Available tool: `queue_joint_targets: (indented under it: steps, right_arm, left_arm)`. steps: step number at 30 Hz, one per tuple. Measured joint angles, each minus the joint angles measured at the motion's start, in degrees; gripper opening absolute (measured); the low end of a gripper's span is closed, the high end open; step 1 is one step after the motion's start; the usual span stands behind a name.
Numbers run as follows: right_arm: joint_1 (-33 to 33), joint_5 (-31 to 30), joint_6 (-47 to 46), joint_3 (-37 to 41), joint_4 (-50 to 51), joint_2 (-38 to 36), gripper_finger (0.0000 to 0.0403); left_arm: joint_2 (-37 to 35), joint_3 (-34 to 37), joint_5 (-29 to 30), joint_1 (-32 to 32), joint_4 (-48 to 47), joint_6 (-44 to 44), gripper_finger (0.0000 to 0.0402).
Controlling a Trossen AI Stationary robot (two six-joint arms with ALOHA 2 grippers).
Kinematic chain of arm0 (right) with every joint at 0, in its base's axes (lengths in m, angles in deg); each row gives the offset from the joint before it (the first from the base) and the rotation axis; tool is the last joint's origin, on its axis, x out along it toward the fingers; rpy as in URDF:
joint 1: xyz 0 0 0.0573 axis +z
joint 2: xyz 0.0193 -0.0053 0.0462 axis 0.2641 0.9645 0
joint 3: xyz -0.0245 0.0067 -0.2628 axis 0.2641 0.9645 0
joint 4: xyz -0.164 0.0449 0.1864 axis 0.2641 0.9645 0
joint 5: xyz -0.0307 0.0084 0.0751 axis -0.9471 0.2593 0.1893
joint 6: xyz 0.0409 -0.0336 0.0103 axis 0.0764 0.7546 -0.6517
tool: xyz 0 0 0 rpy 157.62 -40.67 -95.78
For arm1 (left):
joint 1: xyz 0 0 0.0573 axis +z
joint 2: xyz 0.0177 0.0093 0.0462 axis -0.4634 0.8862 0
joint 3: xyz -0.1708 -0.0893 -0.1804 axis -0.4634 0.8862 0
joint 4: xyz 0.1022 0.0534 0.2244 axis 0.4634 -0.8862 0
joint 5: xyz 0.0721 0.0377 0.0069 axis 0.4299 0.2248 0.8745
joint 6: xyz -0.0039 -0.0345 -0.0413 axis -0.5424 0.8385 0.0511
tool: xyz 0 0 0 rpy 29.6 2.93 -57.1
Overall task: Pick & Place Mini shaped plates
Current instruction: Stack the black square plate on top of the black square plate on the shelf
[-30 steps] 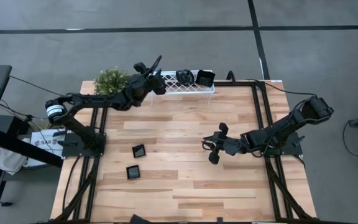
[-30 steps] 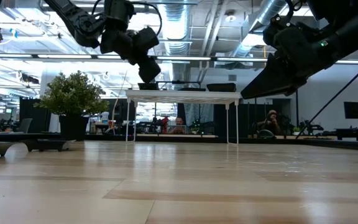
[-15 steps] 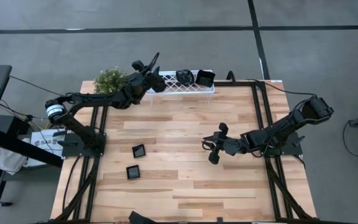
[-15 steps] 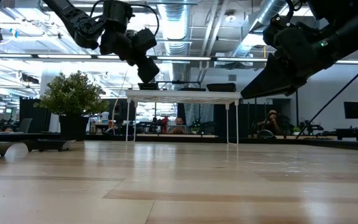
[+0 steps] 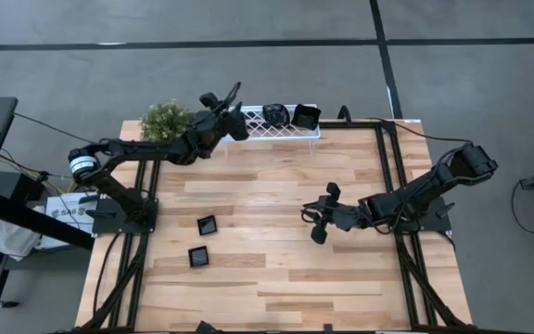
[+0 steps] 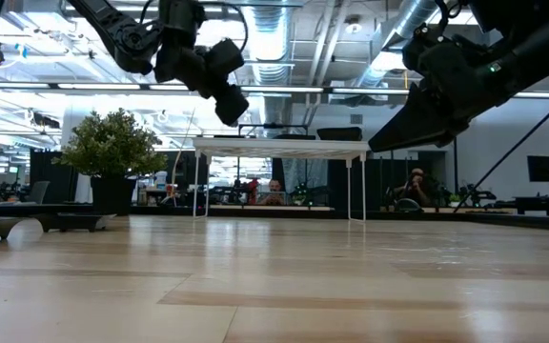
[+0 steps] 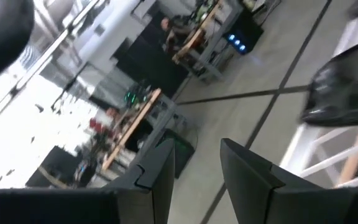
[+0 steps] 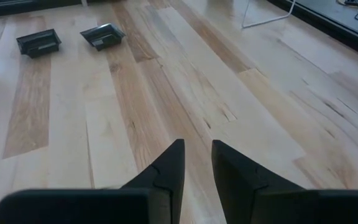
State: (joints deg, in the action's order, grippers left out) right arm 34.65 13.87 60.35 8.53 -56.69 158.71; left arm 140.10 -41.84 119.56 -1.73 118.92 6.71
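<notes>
Two square black mini plates (image 5: 208,224) (image 5: 198,256) lie flat on the wooden table, left of centre; the right wrist view shows them far off (image 8: 39,42) (image 8: 102,35). Two more black plates (image 5: 273,114) (image 5: 305,117) sit on the white lattice rack (image 5: 290,133) at the far edge. My left gripper (image 5: 236,122) (image 7: 197,180) hovers by the rack's left end, open and holding nothing, with one dark plate (image 7: 344,87) ahead of it on the rack. My right gripper (image 5: 315,223) (image 8: 196,165) hangs above the table right of centre, open by a narrow gap, nothing between its fingers.
A small potted plant (image 5: 165,121) stands at the far left corner beside the rack. The rack stands on thin white legs (image 6: 195,181). Bare wood (image 5: 276,269) spreads between the two arms and toward the near edge. People sit in the room behind the table.
</notes>
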Motion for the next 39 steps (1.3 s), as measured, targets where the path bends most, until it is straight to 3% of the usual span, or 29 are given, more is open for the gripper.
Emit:
queue_joint_targets:
  steps: [8,16,18,21,23,26,28,34,39]
  right_arm:
    - [0.02,0.00,1.32,0.00,0.00,0.00,0.0076]
    - [0.20,0.20,1.29,0.00,0.00,0.00,0.0076]
    - [0.20,0.20,1.30,0.02,0.02,0.00,0.0076]
    - [0.20,0.22,1.24,0.02,0.01,0.00,0.0076]
    - [0.20,0.22,0.87,0.02,0.04,0.00,0.0076]
    - [0.20,0.25,0.85,0.02,0.03,0.00,0.0076]
    - [0.20,0.46,0.82,0.02,0.02,0.00,0.0076]
    - [0.20,0.66,-0.59,0.02,-0.16,0.00,0.0076]
    - [0.15,0.66,-1.76,0.02,-0.89,0.00,0.0076]
  left_arm:
    - [-0.35,0.00,6.28,-5.97,-1.22,-3.47,0.0131]
    - [-0.44,0.00,8.37,-13.66,-18.41,4.83,0.0131]
    - [-1.38,0.00,6.22,-15.61,-23.69,9.22,0.0131]
    - [-4.97,0.00,-1.87,-18.66,-31.75,17.79,0.0131]
    - [-8.63,0.25,-9.41,-20.55,-36.37,23.79,0.0131]
    - [-15.34,4.07,-23.30,-22.77,-36.38,31.11,0.0131]
    - [-19.62,7.97,-29.15,-24.35,-36.05,35.19,0.0131]
    - [-31.09,21.49,-28.82,-30.54,-31.99,45.60,0.0131]
    - [-37.59,28.03,-24.99,-34.72,-30.67,52.29,0.0131]
